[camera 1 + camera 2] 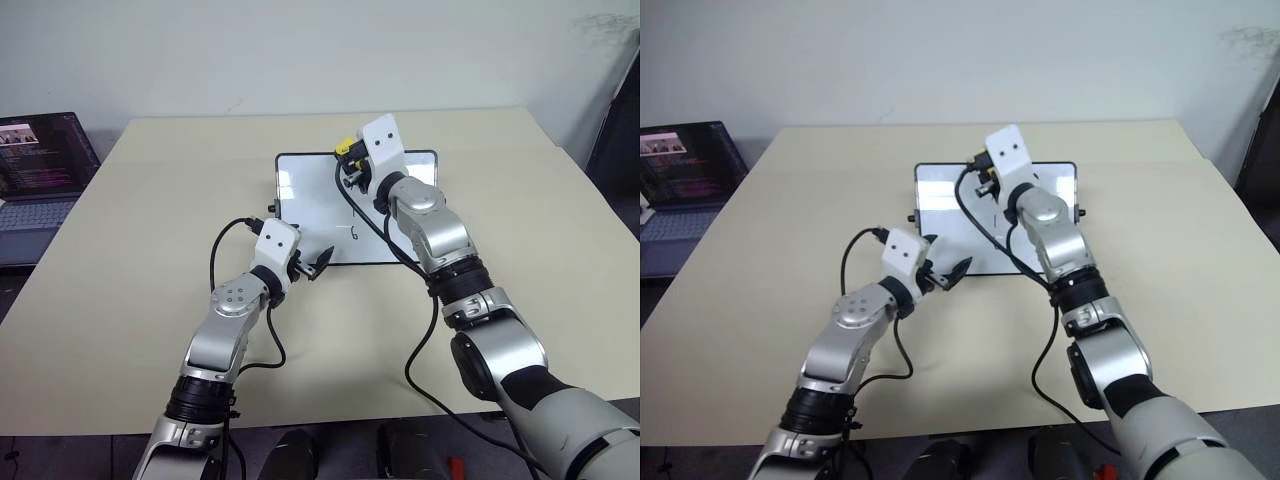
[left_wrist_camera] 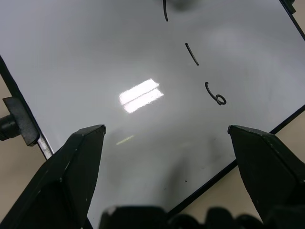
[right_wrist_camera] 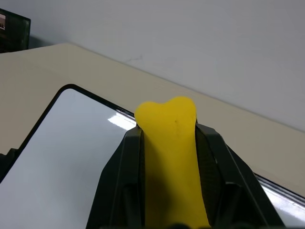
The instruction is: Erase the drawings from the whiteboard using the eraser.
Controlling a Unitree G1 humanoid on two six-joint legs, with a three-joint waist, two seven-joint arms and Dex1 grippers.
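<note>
1. Centrally, the whiteboard point(image 1: 310, 215) lies flat on the table point(image 1: 150, 250), its long sides running left to right as the robot sees it.
2. The right gripper point(image 3: 167, 138) is clamped on the eraser point(image 3: 167, 157), whose yellow end sticks out past the fingertips; in the head views it hangs over the board's far edge, near the middle of that edge.
3. The drawings point(image 2: 205, 71) form a column running from the board's middle toward its near edge. A "1" and a "6" are clear in the left wrist view, with the tail of a third mark at the frame edge.
4. The marks thus lie nearer the robot than the eraser does; the coming stroke would probably have to lower the eraser and draw it back along the column's long axis.
5. The left gripper point(image 1: 318, 262) sits at the board's near edge with its fingers point(image 2: 71, 167) spread apart, empty. It is the nearer tool to the marks but carries nothing.
6. The table is pale beige and bare around the board. A laptop point(image 1: 40, 180) stands to the far left, and a white wall point(image 1: 300, 50) closes the scene.
</note>
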